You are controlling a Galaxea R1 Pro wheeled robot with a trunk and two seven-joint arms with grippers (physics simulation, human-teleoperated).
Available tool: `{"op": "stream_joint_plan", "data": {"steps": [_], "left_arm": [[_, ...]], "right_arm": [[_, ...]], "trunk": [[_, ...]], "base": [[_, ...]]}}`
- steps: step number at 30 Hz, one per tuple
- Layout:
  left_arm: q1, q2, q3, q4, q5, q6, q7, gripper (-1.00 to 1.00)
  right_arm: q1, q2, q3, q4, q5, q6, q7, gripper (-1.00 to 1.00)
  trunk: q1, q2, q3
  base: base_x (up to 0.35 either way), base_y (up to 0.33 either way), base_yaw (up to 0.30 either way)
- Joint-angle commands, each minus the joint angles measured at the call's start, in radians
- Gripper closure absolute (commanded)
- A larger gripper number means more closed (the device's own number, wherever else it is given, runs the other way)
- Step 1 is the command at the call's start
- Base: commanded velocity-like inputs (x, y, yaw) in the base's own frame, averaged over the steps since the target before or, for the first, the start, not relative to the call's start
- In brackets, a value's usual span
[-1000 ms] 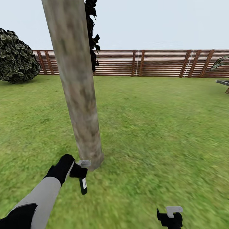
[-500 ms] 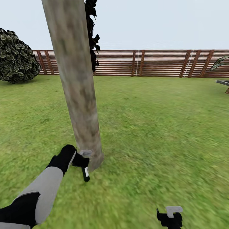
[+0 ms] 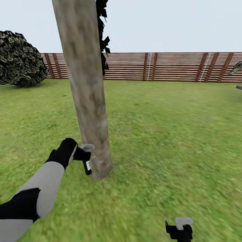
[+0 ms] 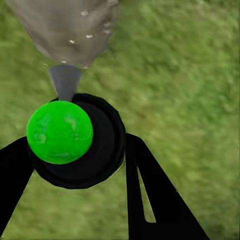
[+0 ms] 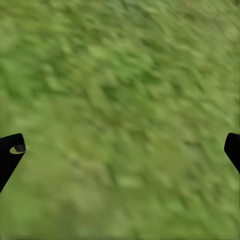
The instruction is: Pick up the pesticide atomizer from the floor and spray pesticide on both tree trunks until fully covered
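Head view: left claw [image 3: 84, 155] is clamping the pesticide atomizer [image 3: 88, 164] at lower left, against the tree trunk [image 3: 88, 101]; right claw [image 3: 178, 228] is idling at the bottom edge.
Left wrist view: whitish pesticide [image 4: 89, 36] specks are dotting bark beyond the nozzle.
Right wrist view: fingers [image 5: 10, 155] are spread wide over grass [image 5: 125, 110], gripping nothing.
Progress: judging by this, the low trunk is being sprayed; upper trunk and second tree are remaining.

Tree trunk [image 3: 88, 97]: mottled grey-brown, faint greenish patches; tiny whitish pesticide specks [image 4: 80, 40] dotted on bark. Lawn [image 3: 168, 141]: mid green, patchy yellowish streaks. Fence [image 3: 168, 66]: reddish-brown horizontal slats, darker posts. Bush [image 3: 20, 60] at ten o'clock: dark olive leaves with pale flecks. Sky: pale grey-blue. Atomizer [image 3: 88, 160]: black body, pale grey nozzle, small white label; bright green round cap [image 4: 60, 131] in wrist view. Left hand [image 3: 78, 154]: black, arm light grey. Right hand [image 3: 179, 229]: black, pale grey piece.
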Motion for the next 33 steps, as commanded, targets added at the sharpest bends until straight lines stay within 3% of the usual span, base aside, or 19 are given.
{"op": "stream_joint_plan", "data": {"steps": [1, 3, 6, 11, 20, 25, 33], "left_arm": [[-0.003, 0.018, 0.004, -0.001, -0.006, 0.005, -0.01, 1.0], [-0.001, 0.044, 0.004, -0.001, -0.006, 0.006, -0.01, 1.0], [0.002, 0.057, 0.004, -0.001, -0.008, 0.006, -0.01, 1.0], [0.001, 0.048, 0.003, -0.002, -0.009, 0.006, -0.01, 1.0], [-0.001, 0.054, 0.003, -0.002, -0.01, 0.005, -0.01, 1.0], [0.002, 0.047, 0.003, -0.002, -0.01, 0.003, -0.009, 1.0], [0.006, 0.047, 0.003, -0.002, -0.01, 0.003, -0.009, 1.0]], "right_arm": [[0.0, -0.001, 0.009, 0.001, -0.01, -0.003, -0.002, -1.0], [0.0, -0.002, 0.009, 0.0, -0.009, -0.003, -0.002, -1.0], [0.0, -0.002, 0.009, 0.0, -0.009, -0.003, -0.002, -1.0], [0.0, -0.002, 0.009, 0.0, -0.009, -0.003, -0.002, -1.0], [0.0, 0.0, 0.01, 0.0, -0.009, -0.003, -0.002, -1.0], [0.0, 0.001, 0.009, 0.0, -0.009, -0.003, -0.002, -1.0], [0.0, -0.002, 0.009, 0.0, -0.009, -0.003, -0.003, -1.0]], "trunk": [[0.0, 0.0, -0.001], [0.0, 0.0, -0.001], [0.0, 0.0, -0.001], [0.0, 0.0, -0.001], [0.0, 0.0, -0.001], [0.0, 0.0, -0.001], [0.0, 0.0, -0.001]], "base": [[0.0, 0.0, 0.002], [0.0, 0.0, 0.0], [0.0, -0.05, 0.0], [-0.001, -0.241, 0.0], [-0.084, -0.265, 0.107], [0.084, -0.272, 0.236], [0.105, -0.273, 0.014]]}}
